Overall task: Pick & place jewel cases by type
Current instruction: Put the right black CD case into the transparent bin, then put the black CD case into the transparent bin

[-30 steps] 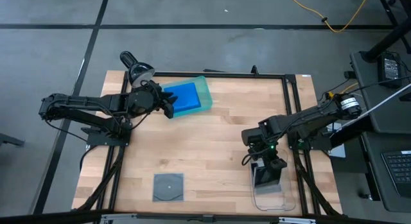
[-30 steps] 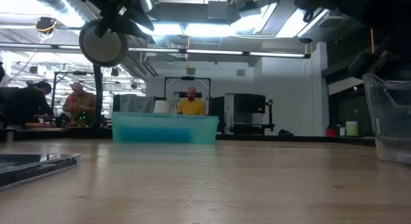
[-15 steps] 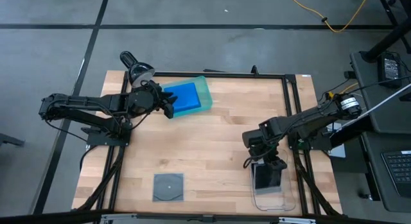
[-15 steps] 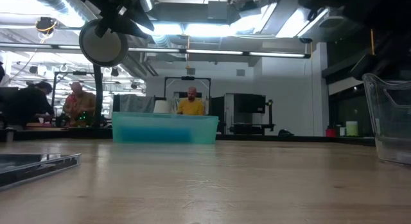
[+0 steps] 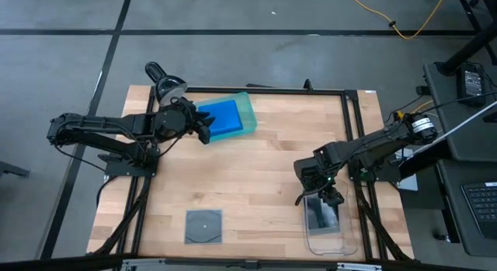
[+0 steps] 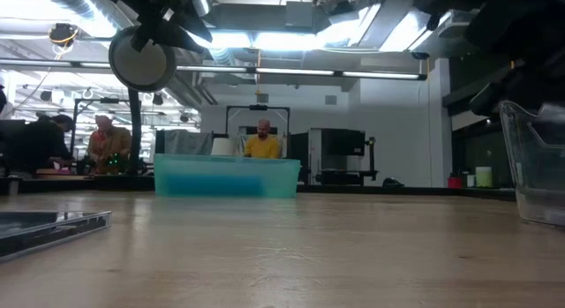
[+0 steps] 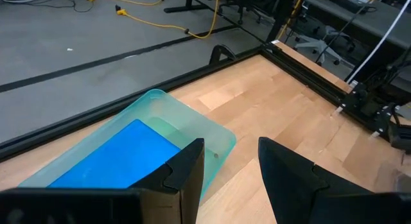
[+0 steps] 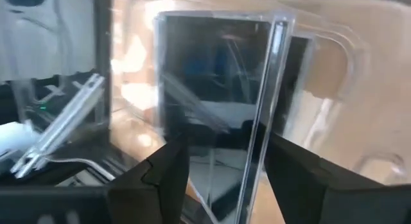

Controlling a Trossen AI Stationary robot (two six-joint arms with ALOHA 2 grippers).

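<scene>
A grey-clear jewel case (image 5: 321, 215) lies flat in the clear tray (image 5: 334, 238) at the near right; in the right wrist view the case (image 8: 218, 76) shows just ahead of the fingers. My right gripper (image 5: 320, 190) (image 8: 225, 147) hovers open over the tray's far end, touching nothing. A second grey-clear case (image 5: 203, 226) (image 6: 53, 227) lies flat on the table near the front edge. A blue jewel case (image 5: 226, 118) (image 7: 122, 156) rests in the green tray (image 5: 247, 108) (image 7: 218, 131) at the far left. My left gripper (image 5: 203, 131) (image 7: 231, 150) waits open beside that tray.
A black stand with a round head (image 5: 166, 86) (image 6: 141, 56) sits at the far left corner. A black frame (image 5: 353, 139) borders the table. Bare wood stretches across the middle (image 5: 256, 178). People sit in the room beyond the table (image 6: 262, 142).
My right gripper has opened and let go of the grey-clear case, then drawn back a little toward the table's far edge. The case now lies uncovered in the clear tray.
</scene>
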